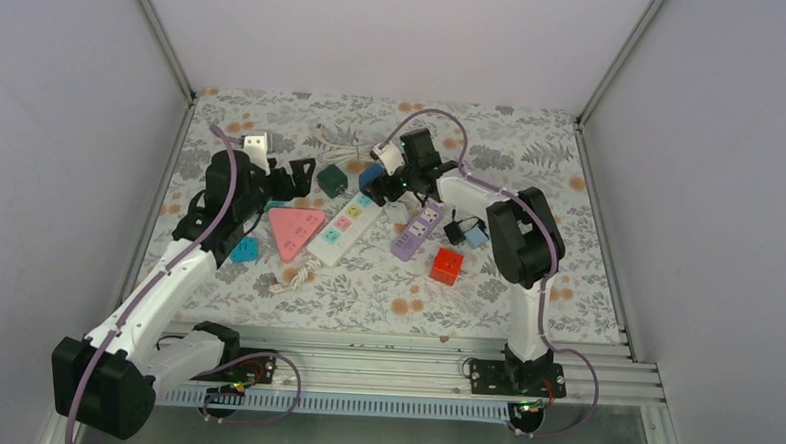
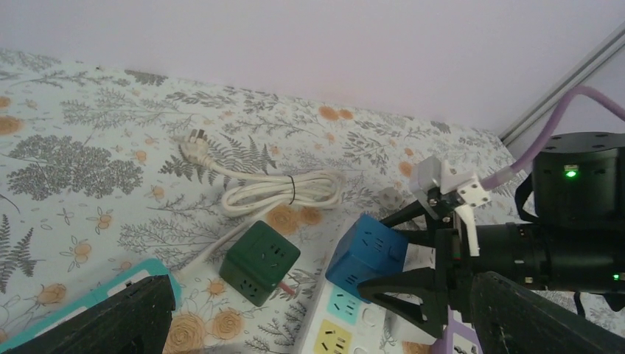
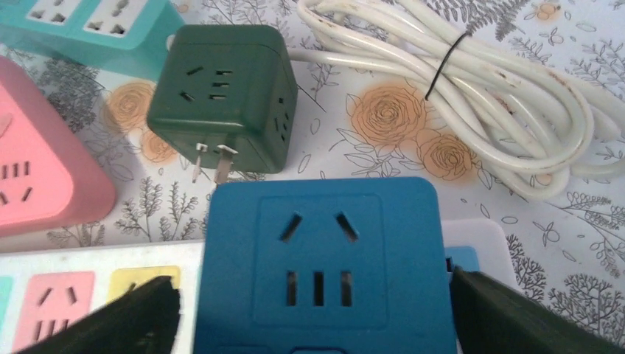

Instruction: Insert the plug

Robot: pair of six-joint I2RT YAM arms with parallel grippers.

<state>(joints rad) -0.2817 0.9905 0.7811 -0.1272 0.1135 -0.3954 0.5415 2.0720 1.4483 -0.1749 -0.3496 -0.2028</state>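
A blue cube plug adapter [image 1: 371, 172] [image 3: 317, 273] [image 2: 365, 251] rests tilted on the far end of the white power strip [image 1: 344, 225] [image 2: 368, 318] [image 3: 74, 254], which has coloured sockets. My right gripper [image 1: 379, 186] [image 3: 317, 317] [image 2: 376, 254] straddles the cube and is open; the right finger touches it, and a thin gap shows by the left finger. The cube's prongs are hidden underneath. My left gripper [image 1: 299, 178] [image 2: 320, 324] is open and empty, left of the cube.
A green cube adapter [image 1: 332, 180] [image 2: 259, 262] [image 3: 221, 96] lies on its side next to the strip, a coiled white cable [image 1: 342, 145] [image 2: 284, 190] behind it. Around lie a pink triangular strip [image 1: 296, 230], a teal strip [image 1: 245, 248], a purple strip [image 1: 418, 230] and a red cube [image 1: 446, 266].
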